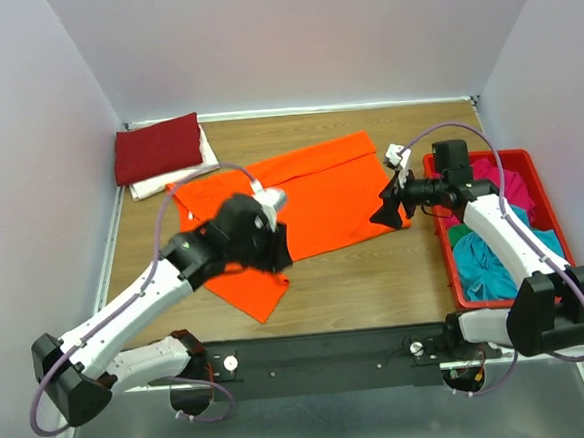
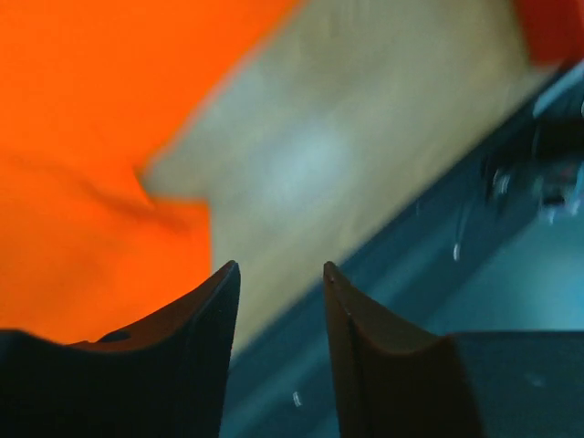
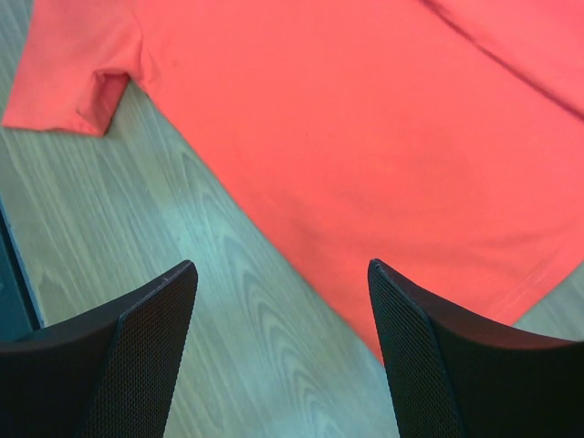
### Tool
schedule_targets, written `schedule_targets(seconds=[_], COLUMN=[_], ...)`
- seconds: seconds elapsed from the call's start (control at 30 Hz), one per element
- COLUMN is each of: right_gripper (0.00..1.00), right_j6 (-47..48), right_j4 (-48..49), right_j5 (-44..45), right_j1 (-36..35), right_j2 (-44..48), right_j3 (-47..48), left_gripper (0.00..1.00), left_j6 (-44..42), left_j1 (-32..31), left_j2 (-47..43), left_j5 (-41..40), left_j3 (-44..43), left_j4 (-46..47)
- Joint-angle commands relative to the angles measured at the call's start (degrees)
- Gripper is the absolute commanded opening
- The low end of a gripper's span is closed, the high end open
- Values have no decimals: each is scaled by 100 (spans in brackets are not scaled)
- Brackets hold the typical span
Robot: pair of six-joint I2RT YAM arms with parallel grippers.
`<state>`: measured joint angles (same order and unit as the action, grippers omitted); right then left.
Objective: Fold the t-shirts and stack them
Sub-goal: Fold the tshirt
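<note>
Shirts lie in three places on the brown wooden table (image 1: 377,283). A bright orange short-sleeved t-shirt (image 1: 321,197) is spread flat across the middle, its lower left part reaching toward the near edge. At the far left corner a folded dark red t-shirt (image 1: 157,146) rests on top of a folded white t-shirt (image 1: 179,175), whose edge shows beneath and beside it. At the right side a rigid red plastic tray (image 1: 524,153) holds a crumpled magenta pink t-shirt (image 1: 495,177) at its far end and a crumpled teal t-shirt (image 1: 480,261) nearer the arms.

The left gripper (image 1: 276,250) hangs over the lower left part of the orange shirt and looks blurred in the overhead view. Its wrist view is blurred too, showing the two dark fingers (image 2: 219,310) parted with nothing between them, orange cloth to one side and bare wood and the dark base rail beyond.

The right gripper (image 1: 384,215) sits at the right edge of the orange shirt, close to the tray. Its textured black fingers (image 3: 429,347) stand wide apart and empty, above bare wood just beside the shirt's hem, with one short sleeve visible at the far left of that view.
</note>
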<state>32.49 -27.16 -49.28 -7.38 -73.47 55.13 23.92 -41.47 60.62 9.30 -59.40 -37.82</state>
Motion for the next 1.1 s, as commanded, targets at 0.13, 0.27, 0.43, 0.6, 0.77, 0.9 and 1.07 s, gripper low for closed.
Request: schedule_targets(seconds=[0.13, 0.27, 0.43, 0.6, 0.77, 0.9, 1.07], right_gripper=[81, 81, 81, 81, 81, 81, 81], right_j6=[-15, -15, -50, -41, -41, -41, -23], right_j4=[-202, -211, -229, -229, -237, -246, -264], right_j5=[313, 366, 261, 173, 102, 76, 76], right_j1=[35, 52, 122, 219, 281, 324, 351], right_j2=[-79, -194, -273, -290, -308, -326, -387], right_j3=[-64, -73, -90, -108, -108, -117, -117], left_gripper=[38, 37, 38, 39, 39, 39, 39], left_j6=[1975, 2292, 2134, 2099, 2038, 1985, 1967], left_j1=[-1731, -2233, -2330, -2321, -2155, -2014, -1908], left_j2=[-262, 291, 1283, 1874, 2191, 2367, 2235], left_j5=[-552, -753, -1175, -1588, -1721, -1870, -1967], left_j3=[1237, 1317, 1220, 1132, 1184, 1194, 1184], left_j4=[-1896, -1554, -1237, -1157, -868, -814, -928])
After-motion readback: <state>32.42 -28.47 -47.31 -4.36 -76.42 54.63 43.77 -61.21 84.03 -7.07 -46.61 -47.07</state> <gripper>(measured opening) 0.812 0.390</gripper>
